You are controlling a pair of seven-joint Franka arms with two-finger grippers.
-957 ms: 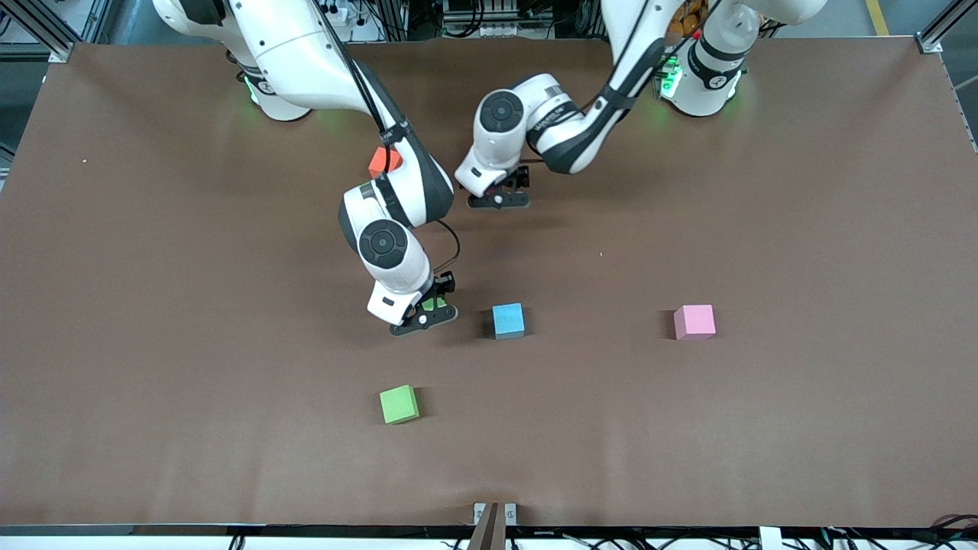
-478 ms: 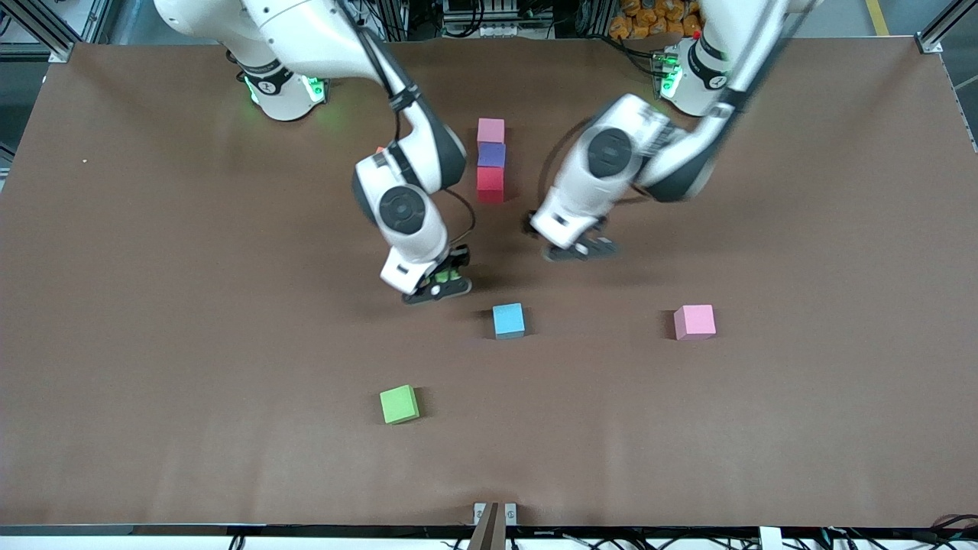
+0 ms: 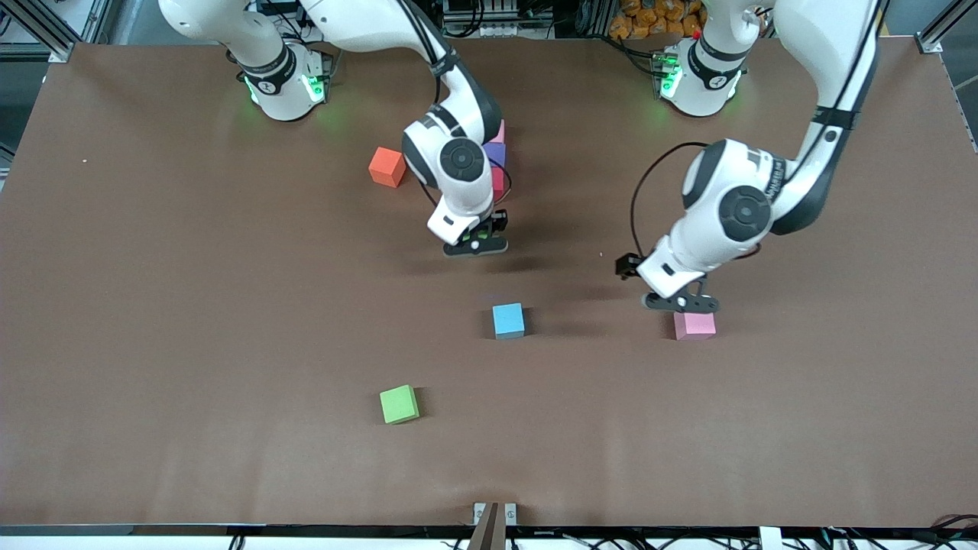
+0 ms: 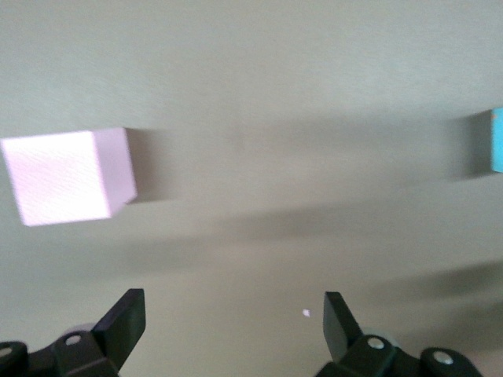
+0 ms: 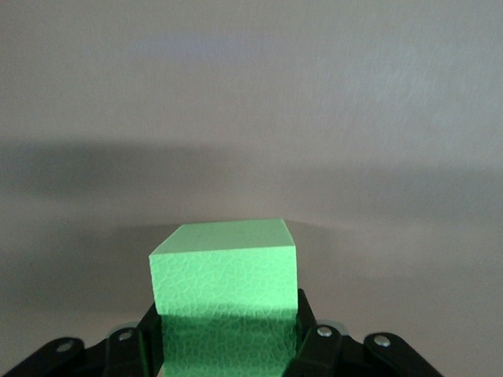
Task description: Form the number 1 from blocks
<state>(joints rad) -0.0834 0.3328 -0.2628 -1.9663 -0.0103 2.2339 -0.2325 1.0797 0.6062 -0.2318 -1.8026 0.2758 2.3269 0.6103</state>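
My right gripper point(image 3: 477, 243) is shut on a green block point(image 5: 224, 287) and hangs over bare table close to a column of blocks. That column runs pink point(image 3: 500, 134), purple point(image 3: 497, 155), red point(image 3: 498, 182), and my right arm hides part of it. My left gripper point(image 3: 682, 302) is open, just over the edge of a lone pink block point(image 3: 696, 325). In the left wrist view that pink block point(image 4: 67, 177) lies off to one side of my open fingers point(image 4: 126, 318), not between them. An orange block point(image 3: 386, 166) sits beside the column. A light blue block point(image 3: 508, 320) and a second green block point(image 3: 399, 404) lie nearer the front camera.
The brown table point(image 3: 153, 305) is wide, with bare mat toward both ends. Both arm bases stand along its edge farthest from the front camera. A small bracket point(image 3: 494, 513) sits at the edge nearest that camera.
My right gripper carried the green block up toward the column's red end. My left gripper swung away from the column to the lone pink block.
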